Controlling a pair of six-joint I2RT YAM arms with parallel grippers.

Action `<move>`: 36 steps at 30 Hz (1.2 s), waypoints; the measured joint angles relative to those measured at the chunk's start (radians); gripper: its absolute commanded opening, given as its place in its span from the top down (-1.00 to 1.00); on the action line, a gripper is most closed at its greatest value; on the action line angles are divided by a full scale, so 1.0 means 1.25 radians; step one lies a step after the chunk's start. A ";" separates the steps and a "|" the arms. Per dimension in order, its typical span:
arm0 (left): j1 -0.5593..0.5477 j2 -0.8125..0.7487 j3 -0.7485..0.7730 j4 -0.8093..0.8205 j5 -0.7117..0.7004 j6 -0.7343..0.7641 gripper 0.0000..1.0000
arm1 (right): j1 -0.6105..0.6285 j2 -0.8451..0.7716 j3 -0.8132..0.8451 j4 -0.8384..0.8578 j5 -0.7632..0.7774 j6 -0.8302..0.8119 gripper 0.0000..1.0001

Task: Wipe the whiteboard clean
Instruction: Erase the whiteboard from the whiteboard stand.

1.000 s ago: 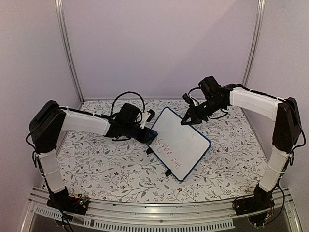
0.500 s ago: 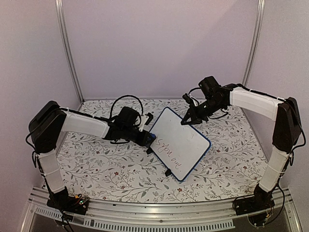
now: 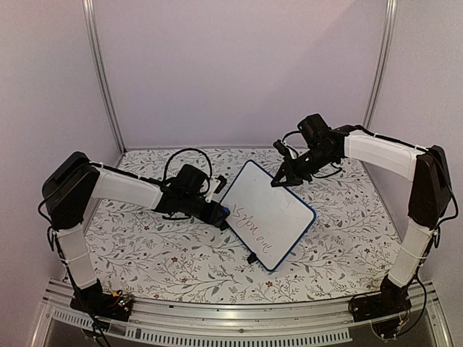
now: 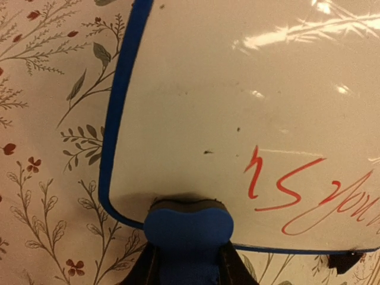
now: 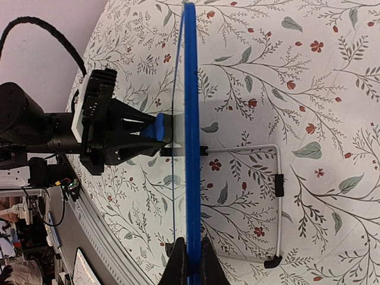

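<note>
Left wrist, eraser (image 4: 189,228) at whiteboard (image 4: 237,89) edge

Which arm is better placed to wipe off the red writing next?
Left. The left gripper holds the small blue eraser block against the blue-framed white board, beside the red handwriting. The right gripper is shut on the board's far edge, steadying it.

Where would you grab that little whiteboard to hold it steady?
Pinch the thin blue frame at the top edge, coming from behind. The whiteboard stands propped on its wire stand, so that rim is exposed and the written face is left free.
</note>
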 measured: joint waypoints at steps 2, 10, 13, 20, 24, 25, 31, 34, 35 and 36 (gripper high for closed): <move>0.000 0.000 0.000 -0.002 0.000 0.000 1.00 | 0.000 0.000 0.000 0.000 0.000 0.000 1.00; -0.002 -0.006 0.002 -0.030 -0.014 0.001 1.00 | 0.000 0.000 0.000 0.001 0.000 -0.002 1.00; -0.005 -0.016 0.003 -0.063 -0.032 0.002 1.00 | 0.000 0.000 0.000 0.002 0.000 -0.005 1.00; -0.015 -0.087 0.030 -0.103 -0.057 0.016 1.00 | 0.000 0.000 0.000 0.002 -0.001 -0.006 1.00; -0.020 -0.090 0.094 -0.102 -0.057 0.031 1.00 | 0.000 0.000 0.000 0.002 -0.001 -0.006 1.00; -0.021 -0.088 0.105 -0.102 -0.057 0.034 1.00 | 0.000 0.000 0.000 0.002 -0.001 -0.006 1.00; -0.025 -0.037 0.142 -0.093 -0.050 0.045 1.00 | 0.000 0.000 0.000 0.002 0.000 -0.007 1.00; -0.027 -0.004 0.137 -0.094 -0.044 0.045 1.00 | 0.000 0.000 0.000 0.002 0.000 -0.007 1.00; -0.028 0.002 0.135 -0.094 -0.044 0.045 1.00 | 0.000 0.000 0.000 0.002 0.000 -0.007 1.00; -0.028 0.006 0.132 -0.093 -0.042 0.045 1.00 | 0.000 0.000 0.000 0.002 0.000 -0.006 1.00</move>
